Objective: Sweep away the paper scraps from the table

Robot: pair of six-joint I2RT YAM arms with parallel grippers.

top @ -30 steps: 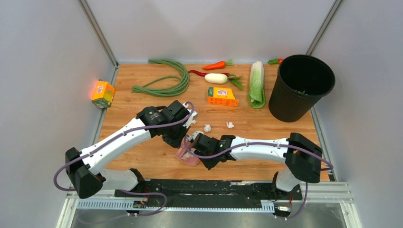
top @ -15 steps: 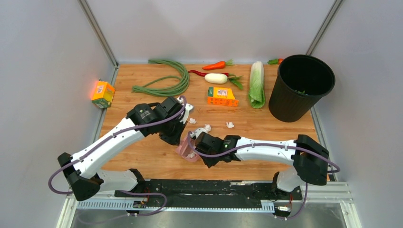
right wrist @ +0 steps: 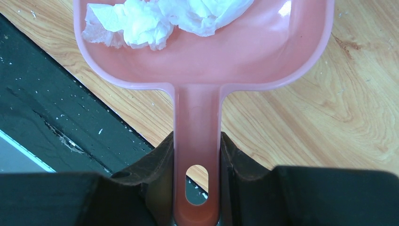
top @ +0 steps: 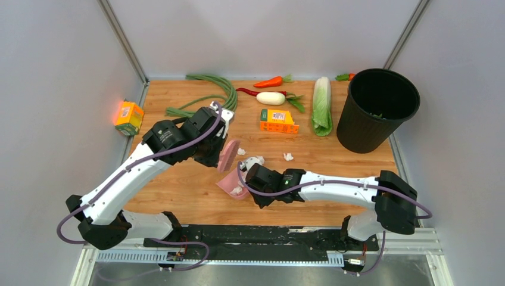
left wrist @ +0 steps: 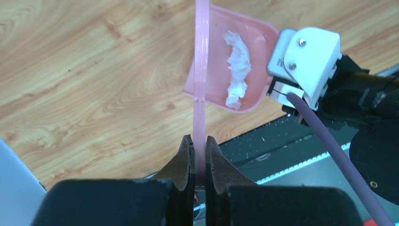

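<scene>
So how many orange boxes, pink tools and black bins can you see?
Orange boxes: 2
Pink tools, the dustpan and the sweeper: 2
Black bin: 1
Total: 5

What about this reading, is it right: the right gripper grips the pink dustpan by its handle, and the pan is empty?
One detail is wrong. The right gripper does grip the pink dustpan by its handle, but the pan is not empty: crumpled white paper scraps lie in it. The right wrist view shows this.
</scene>
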